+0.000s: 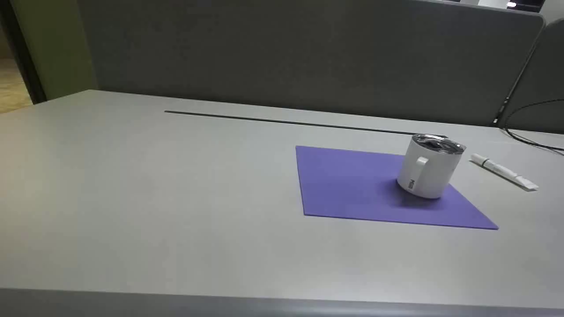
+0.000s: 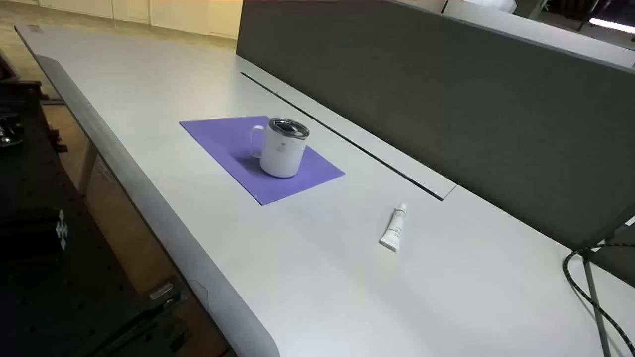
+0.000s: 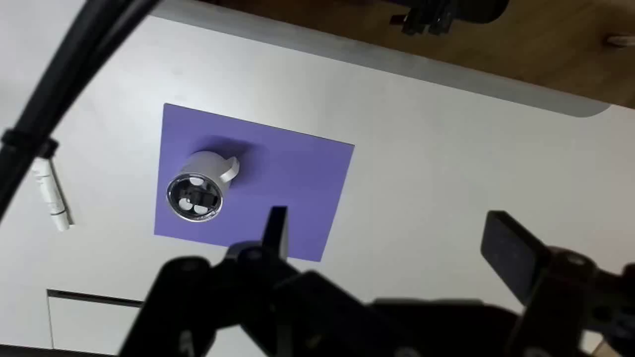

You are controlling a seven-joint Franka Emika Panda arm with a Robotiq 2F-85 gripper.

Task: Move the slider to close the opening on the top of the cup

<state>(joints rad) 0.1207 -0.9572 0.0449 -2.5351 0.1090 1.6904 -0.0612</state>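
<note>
Black gripper (image 3: 393, 241): nearest to the wrist camera; its two fingers (image 3: 512, 255) stand wide apart, well away from the cup (image 2: 283, 154).
Cables (image 3: 59, 89): black and blurred, they cross the wrist view at ten o'clock.
Lid (image 3: 194, 197): it sits on the cup, dark and see-through, with shiny rim and pale round spots; whether its opening is covered, I cannot tell.
White cup: short and upright, it stands on the purple mat (image 3: 287, 178); in the wrist view it lies between nine and ten o'clock from the gap of the fingers.
Handle (image 3: 231, 171): also white, at two o'clock on the cup in the wrist view.
White tube (image 2: 395, 227): slim, lying on the table (image 2: 322, 277) near the mat; in an exterior view it is at four o'clock from the cup.
Grey partition (image 1: 286, 53): in an exterior view it rises at twelve o'clock, behind the table.
</note>
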